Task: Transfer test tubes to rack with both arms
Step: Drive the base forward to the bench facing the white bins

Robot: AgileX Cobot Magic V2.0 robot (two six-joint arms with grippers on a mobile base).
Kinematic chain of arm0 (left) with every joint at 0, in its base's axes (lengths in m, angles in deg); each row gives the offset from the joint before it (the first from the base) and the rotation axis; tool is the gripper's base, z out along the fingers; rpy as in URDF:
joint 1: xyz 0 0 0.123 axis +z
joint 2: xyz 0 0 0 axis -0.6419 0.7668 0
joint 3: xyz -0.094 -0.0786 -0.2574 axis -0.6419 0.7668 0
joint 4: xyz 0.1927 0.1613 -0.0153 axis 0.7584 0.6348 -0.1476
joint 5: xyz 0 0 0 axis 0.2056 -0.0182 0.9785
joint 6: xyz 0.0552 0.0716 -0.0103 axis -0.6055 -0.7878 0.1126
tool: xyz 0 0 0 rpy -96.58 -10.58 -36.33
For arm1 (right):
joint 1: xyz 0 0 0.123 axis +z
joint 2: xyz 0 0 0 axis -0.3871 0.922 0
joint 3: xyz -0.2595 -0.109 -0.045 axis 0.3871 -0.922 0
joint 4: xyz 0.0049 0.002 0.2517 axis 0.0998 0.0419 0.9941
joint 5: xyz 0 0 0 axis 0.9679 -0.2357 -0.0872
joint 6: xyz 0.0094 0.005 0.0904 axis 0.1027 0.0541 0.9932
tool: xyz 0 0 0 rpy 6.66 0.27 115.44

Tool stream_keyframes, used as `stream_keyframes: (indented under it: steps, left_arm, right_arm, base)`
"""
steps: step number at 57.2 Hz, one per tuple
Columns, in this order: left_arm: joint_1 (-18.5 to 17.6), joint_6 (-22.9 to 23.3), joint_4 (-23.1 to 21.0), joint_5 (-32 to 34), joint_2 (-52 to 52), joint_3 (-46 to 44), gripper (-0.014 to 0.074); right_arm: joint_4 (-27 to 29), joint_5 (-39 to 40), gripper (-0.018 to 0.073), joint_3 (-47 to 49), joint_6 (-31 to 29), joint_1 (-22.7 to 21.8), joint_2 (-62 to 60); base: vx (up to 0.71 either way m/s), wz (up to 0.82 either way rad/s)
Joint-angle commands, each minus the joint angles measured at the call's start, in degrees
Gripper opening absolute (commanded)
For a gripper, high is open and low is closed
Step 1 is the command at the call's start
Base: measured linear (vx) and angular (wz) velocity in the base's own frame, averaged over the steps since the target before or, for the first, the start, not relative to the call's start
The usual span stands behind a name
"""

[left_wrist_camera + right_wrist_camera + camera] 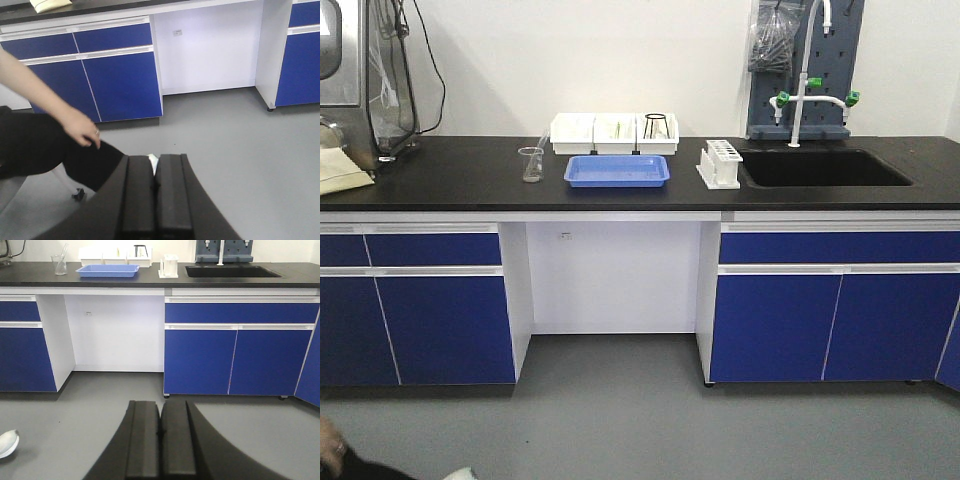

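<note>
Rack, white, upright near the front edge of the black worktop, between the blue tray and the sink and just beside the sink's left rim. Beaker left of the tray; three white bins in a row behind the tray, toward the back edge. Left gripper and right gripper, each high over the grey floor and well apart from the worktop, jaws pressed together with nothing between them.
</note>
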Motion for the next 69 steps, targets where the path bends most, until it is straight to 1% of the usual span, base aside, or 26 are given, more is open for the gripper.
stream_keyframes:
  steps: [1,69]
  left_arm:
    - [0.07,0.17,-0.36,4.46,1.30,-1.65,-0.0004]
    - [0.07,0.17,-0.36,4.46,1.30,-1.65,-0.0004]
  right_arm:
    - [-0.24,4.46,-0.0008,-0.79,-0.67,-0.32,-0.35]
    - [-0.24,4.46,-0.0008,-0.79,-0.67,-0.32,-0.35]
  base:
    - [0.00,0.00]
    - [0.01,0.00]
